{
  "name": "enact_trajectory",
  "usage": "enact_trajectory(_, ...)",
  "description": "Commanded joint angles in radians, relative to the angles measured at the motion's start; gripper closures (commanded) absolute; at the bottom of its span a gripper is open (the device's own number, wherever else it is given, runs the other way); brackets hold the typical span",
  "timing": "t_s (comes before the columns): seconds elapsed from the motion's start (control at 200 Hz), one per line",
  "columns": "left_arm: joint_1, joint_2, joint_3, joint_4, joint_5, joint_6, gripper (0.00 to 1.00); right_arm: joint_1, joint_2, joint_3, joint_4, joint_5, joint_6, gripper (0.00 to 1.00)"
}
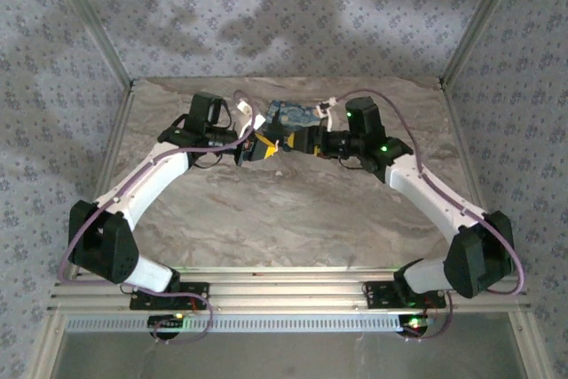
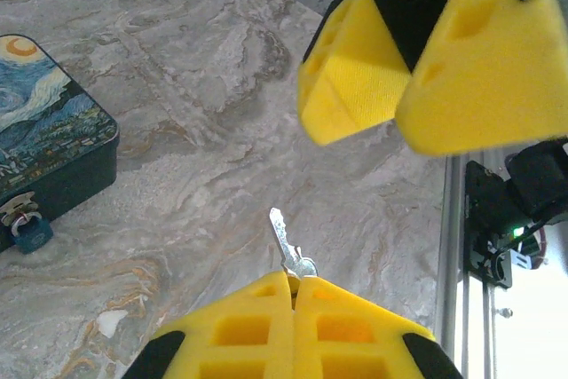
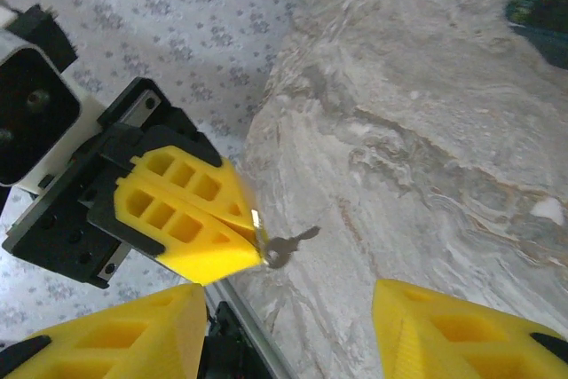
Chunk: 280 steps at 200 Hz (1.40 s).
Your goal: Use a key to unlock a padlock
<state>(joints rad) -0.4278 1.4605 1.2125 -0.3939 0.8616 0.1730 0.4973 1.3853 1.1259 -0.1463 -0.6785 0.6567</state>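
Left end effector (image 2: 293,288) is pressed together on the key (image 2: 286,241), pinching its head so the blade projects free, I judge for regrasping. My right end effector (image 3: 288,308) stands spread opposite it. The padlock (image 2: 28,230) hangs at the box (image 2: 53,130) front, well apart.

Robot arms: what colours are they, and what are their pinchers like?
The left arm and right arm are white with black joints, purple cables and green lights. The left gripper and right gripper have chunky yellow fingers with square holes.
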Motion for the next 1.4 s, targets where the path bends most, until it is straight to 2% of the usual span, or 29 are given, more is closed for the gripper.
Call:
enact_trajectory(0.0, -0.003, -0.020, 0.035, -0.046, 0.047, 0.040, 1.00, 0.032, 0.043, 0.058, -0.052, -0.018, -0.056, 0.46)
enact_trajectory(0.15, -0.003, -0.034, 0.031, -0.056, 0.048, 0.045, 1.00, 0.042, 0.082, 0.117, -0.049, -0.021, -0.040, 0.48)
enact_trajectory(0.45, -0.005, -0.046, 0.030, -0.052, 0.061, 0.045, 1.00, 0.055, 0.128, 0.128, -0.061, -0.039, -0.036, 0.56)
enact_trajectory(0.68, -0.008, -0.044, 0.030, -0.051, 0.080, 0.036, 1.00, 0.056, 0.150, 0.121, -0.023, -0.064, -0.007, 0.66)
enact_trajectory(0.849, -0.008, -0.043, 0.031, -0.055, 0.080, 0.037, 1.00, 0.056, 0.155, 0.120, -0.012, -0.069, 0.000, 0.82)
enact_trajectory(0.989, -0.008, -0.037, 0.033, -0.059, 0.079, 0.041, 1.00, 0.056, 0.152, 0.111, 0.001, -0.064, 0.016, 1.00)
enact_trajectory(1.264, -0.008, -0.053, 0.006, 0.009, 0.037, 0.002, 1.00, 0.059, 0.128, 0.088, 0.022, -0.011, 0.080, 1.00)
enact_trajectory(1.349, -0.007, -0.073, -0.014, 0.044, -0.015, -0.025, 1.00, 0.054, 0.110, 0.075, 0.031, 0.023, 0.117, 1.00)
enact_trajectory(1.374, -0.008, -0.081, -0.021, 0.055, -0.047, -0.037, 0.82, 0.050, 0.105, 0.075, 0.034, 0.035, 0.132, 1.00)
enact_trajectory(1.394, -0.008, -0.089, -0.028, 0.063, -0.072, -0.047, 0.75, 0.045, 0.100, 0.040, 0.033, 0.045, 0.144, 1.00)
